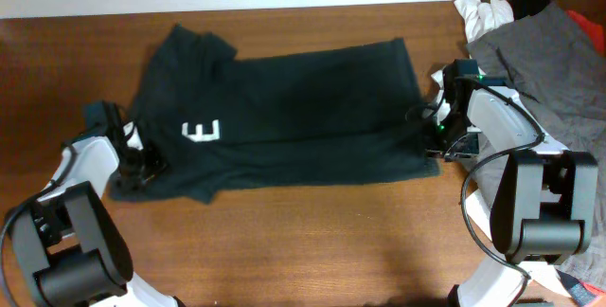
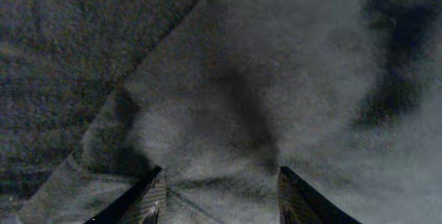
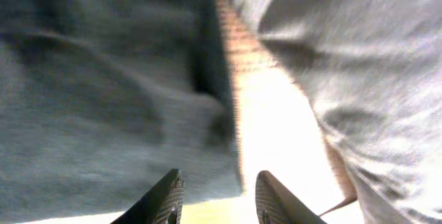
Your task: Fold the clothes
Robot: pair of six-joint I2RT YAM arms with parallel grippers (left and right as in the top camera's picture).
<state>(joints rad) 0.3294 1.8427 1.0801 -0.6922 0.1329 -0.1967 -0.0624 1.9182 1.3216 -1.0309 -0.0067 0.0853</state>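
Note:
The clothes (image 1: 284, 117), a black T-shirt with a white letter showing, lie flat across the table and are folded lengthwise. My left gripper (image 1: 142, 163) is at the shirt's lower left corner. In the left wrist view dark fabric (image 2: 228, 79) fills the frame, and the left gripper (image 2: 220, 171) has its jaws apart with creased cloth between them. My right gripper (image 1: 428, 122) is at the shirt's right edge. In the right wrist view the right gripper (image 3: 221, 173) has its jaws apart over the shirt's hem (image 3: 103, 113), with bright table showing in the gap.
A heap of grey garments (image 1: 549, 61) with a white cloth (image 1: 478, 13) and a black piece (image 1: 530, 2) sits at the back right, close to the right arm. Bare wooden table (image 1: 312, 241) stretches in front of the shirt.

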